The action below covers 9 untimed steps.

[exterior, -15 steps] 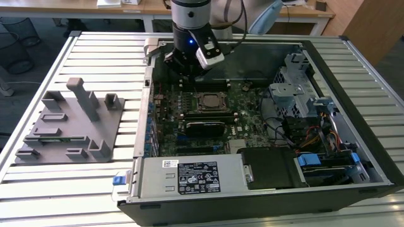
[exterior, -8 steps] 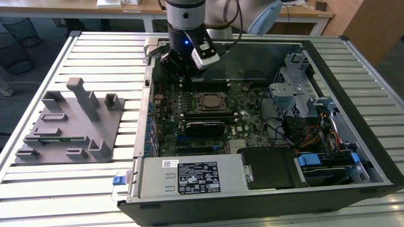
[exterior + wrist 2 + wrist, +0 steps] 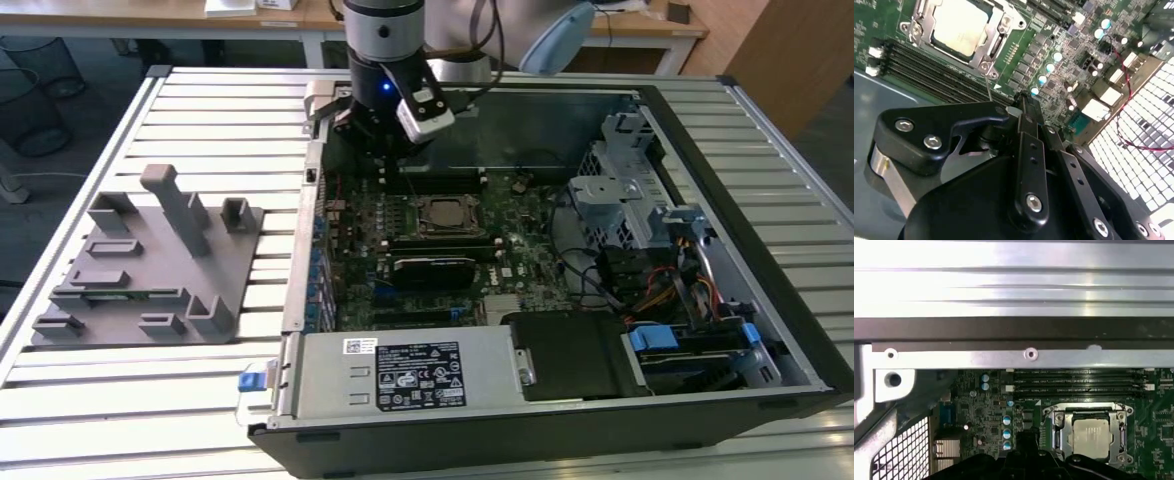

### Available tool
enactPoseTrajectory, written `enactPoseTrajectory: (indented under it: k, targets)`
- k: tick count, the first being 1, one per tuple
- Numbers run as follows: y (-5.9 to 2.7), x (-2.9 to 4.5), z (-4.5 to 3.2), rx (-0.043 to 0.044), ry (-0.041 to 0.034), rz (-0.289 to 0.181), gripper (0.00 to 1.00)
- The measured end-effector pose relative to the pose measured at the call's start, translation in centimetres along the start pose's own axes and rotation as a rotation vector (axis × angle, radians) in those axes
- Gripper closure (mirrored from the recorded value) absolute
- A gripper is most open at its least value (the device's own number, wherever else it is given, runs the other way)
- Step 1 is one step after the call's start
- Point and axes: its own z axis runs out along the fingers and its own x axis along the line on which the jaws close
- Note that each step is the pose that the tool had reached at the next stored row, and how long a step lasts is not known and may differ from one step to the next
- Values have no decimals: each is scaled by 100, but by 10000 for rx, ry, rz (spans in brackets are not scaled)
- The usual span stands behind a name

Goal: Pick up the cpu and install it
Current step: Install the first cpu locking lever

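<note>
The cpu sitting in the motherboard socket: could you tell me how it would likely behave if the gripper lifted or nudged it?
The cpu looks like a flat, rigid metal-topped square, so it would probably stay stiff and not roll or tip. Its smooth silvery top may be slippery. It lies inside the metal socket frame, so a sideways nudge would likely be blocked.

The worktop (image 3: 160,400) is a slatted metal surface of parallel silvery ribs. Two items rest directly on it. A grey plastic fixture tray (image 3: 147,265) with upright blocks lies flat toward the exterior view's left. An open computer case (image 3: 561,420) lies on its side just beside the tray, toward the exterior view's right, its open side facing up. The ribbed worktop surface also appears in the first wrist view (image 3: 1014,285).
</note>
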Motion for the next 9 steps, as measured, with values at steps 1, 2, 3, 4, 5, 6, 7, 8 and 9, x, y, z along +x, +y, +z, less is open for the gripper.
enactPoseTrajectory:
  k: [1,2,3,4,5,6,7,8,9]
  targets:
    - [4,2,1,0,0,-7,89]
    - [14,3,2,-1,0,-10,89]
    - [28,4,3,-1,0,-13,89]
    - [42,5,4,-1,0,-16,89]
    - [64,5,5,-1,1,-20,89]
    - [86,5,7,-2,0,-27,89]
    - [99,4,8,-2,0,-36,89]
    - [108,-2,9,-3,-1,-44,89]
    - [115,-15,9,-3,-1,-49,89]
